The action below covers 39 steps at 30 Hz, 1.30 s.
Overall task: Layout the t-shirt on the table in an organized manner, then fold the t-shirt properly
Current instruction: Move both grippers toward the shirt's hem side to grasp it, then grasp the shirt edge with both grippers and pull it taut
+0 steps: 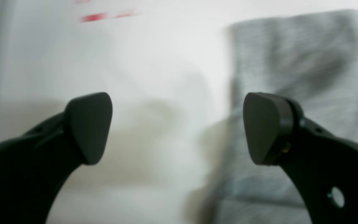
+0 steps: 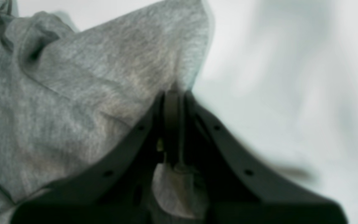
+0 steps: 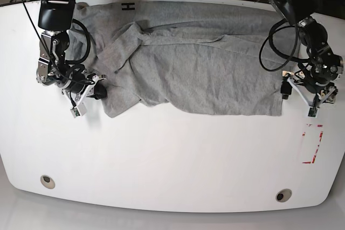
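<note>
The wrinkled heather-grey cotton t-shirt [image 3: 205, 63] lies spread across the glossy white table [image 3: 161, 160] toward twelve o'clock. At nine o'clock the right gripper [image 2: 174, 93] has its fingers clamped on a sleeve edge, probably to tug it flat. At three o'clock the left gripper [image 1: 177, 127] hangs with fingers apart beside the hem.

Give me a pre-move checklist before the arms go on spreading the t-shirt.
1. Right gripper shut on the t-shirt: ok, cloth is pinched between its fingers.
2. Left gripper open and empty: ok.
3. Left gripper at the shirt's edge: ok, it hangs just beside the cloth.
4. Shirt flat: not ok, the side near the right gripper is folded over and bunched.
5. Shirt fully on the table: cannot tell, the far edge reaches the table's rim.
</note>
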Motion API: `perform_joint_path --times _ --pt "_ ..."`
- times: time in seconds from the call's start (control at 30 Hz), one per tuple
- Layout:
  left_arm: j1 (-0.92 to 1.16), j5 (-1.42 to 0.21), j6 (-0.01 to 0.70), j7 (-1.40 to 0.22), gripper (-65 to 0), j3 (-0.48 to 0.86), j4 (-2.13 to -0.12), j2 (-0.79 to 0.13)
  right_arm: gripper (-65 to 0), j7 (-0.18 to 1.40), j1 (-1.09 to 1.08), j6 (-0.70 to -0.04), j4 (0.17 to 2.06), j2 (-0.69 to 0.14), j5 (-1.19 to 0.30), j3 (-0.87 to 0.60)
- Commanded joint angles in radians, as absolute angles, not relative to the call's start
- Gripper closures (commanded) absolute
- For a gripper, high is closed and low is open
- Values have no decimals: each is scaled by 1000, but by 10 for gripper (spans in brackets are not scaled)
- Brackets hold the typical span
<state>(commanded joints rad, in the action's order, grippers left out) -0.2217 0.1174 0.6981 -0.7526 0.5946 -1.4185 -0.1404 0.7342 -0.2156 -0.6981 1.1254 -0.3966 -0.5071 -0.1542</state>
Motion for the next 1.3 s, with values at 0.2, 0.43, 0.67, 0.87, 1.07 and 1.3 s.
perform_joint_path --times 0.2,0.43,0.67,0.87,1.07,1.3 --pt "-298 85 698 -716 -650 595 -1317 -131 0 734 -217 -698 1125 -397 -507 -154" --pt "-351 74 698 -650 -650 532 -1173 -128 0 734 -217 -698 1125 -397 -507 -154" --pt "-366 70 698 -582 -650 506 -1052 -127 0 734 -217 -698 1125 -397 -507 -154" --pt "-363 73 698 -544 -650 506 -1013 -113 0 734 -217 -698 1125 -397 -507 -154" --pt "-358 74 698 -542 -650 506 -1013 -108 0 734 -217 -698 1125 -397 -507 -154" --pt "-357 76 698 -544 -650 506 -1013 -110 0 734 -217 -698 1125 -397 -507 -154"
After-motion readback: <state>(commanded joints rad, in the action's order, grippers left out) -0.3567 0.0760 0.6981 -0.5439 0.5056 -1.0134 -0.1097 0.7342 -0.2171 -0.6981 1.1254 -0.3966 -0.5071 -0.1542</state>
